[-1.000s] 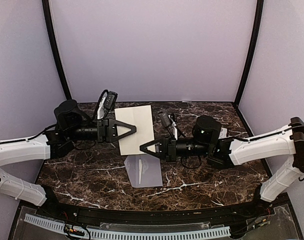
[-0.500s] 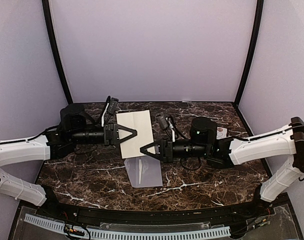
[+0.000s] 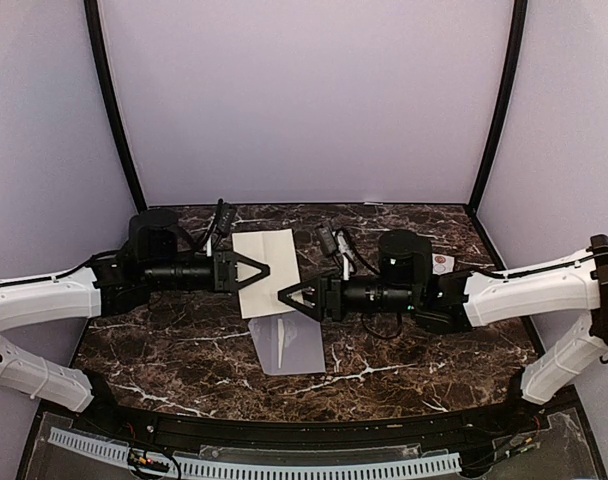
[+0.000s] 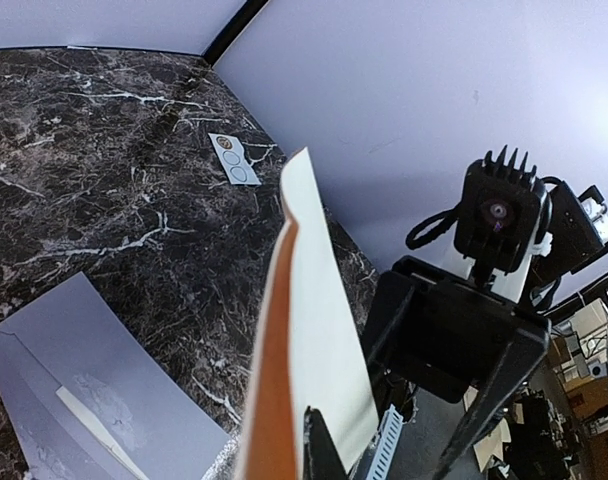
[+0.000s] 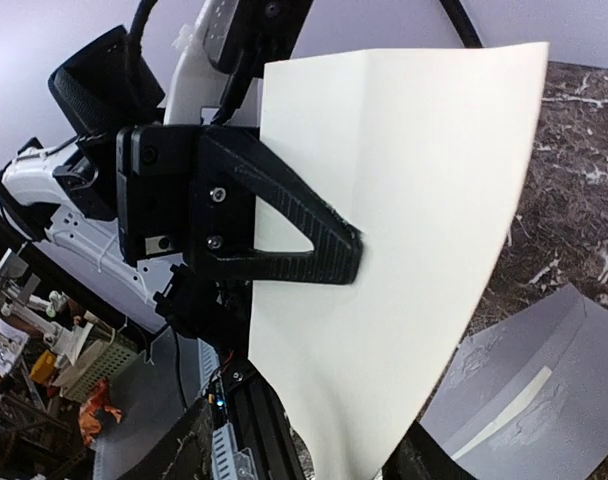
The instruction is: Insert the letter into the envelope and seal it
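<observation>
Centre of frame: my left jaws pinch the letter (image 3: 281, 250), light and floppy, best gripped near an edge; my right jaws stand spread at its lower corner. Envelope (image 3: 289, 345) lies flat on the bench (image 3: 414, 350), lower centre.

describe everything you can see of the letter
The letter is a plain cream sheet of paper, no writing visible, slightly bowed. It hangs in the air over the marble table, beyond the envelope. The left gripper is shut on its left side; the right gripper stands open around its near edge.
</observation>
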Robot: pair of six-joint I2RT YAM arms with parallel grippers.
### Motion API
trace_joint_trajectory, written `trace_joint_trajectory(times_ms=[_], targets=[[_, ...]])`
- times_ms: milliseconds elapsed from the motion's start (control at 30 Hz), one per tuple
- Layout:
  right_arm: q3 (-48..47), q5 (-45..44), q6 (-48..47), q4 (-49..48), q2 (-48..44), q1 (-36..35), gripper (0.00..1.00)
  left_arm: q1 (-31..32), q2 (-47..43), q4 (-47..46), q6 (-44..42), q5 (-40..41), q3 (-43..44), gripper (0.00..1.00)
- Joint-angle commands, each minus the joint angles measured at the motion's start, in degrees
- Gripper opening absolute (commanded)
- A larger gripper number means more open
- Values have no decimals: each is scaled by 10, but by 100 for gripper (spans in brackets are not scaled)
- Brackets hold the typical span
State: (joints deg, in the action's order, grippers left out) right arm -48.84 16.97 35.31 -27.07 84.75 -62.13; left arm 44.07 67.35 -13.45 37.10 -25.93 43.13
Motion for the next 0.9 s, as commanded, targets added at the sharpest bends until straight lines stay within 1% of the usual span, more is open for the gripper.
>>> trace_joint_trajectory(times_ms=[0,100,167,267,333,500,633,733,867], targets=[[14,-66,-4,4,-60,-3,67,-6,-26,42,-2,18,-9,0],[33,-110,-1,30,-88,3,78,-15,-31,59,2,18,-24,0],[38,-143,5,65,-98,14,83,-31,-24,71,8,9,-33,0],[46,-142,18,93,-101,40,86,-48,-8,89,6,-9,-39,0],[56,-133,27,96,-101,57,88,-61,8,96,-4,-25,-35,0],[69,-129,62,115,-76,86,89,-89,80,123,-25,-86,-4,0],[74,-130,77,124,-47,91,89,-95,131,152,-35,-110,14,0],[81,-130,86,120,-25,91,89,-98,162,161,-29,-128,22,0],[82,-125,102,119,1,91,89,-102,190,148,-7,-158,26,0]])
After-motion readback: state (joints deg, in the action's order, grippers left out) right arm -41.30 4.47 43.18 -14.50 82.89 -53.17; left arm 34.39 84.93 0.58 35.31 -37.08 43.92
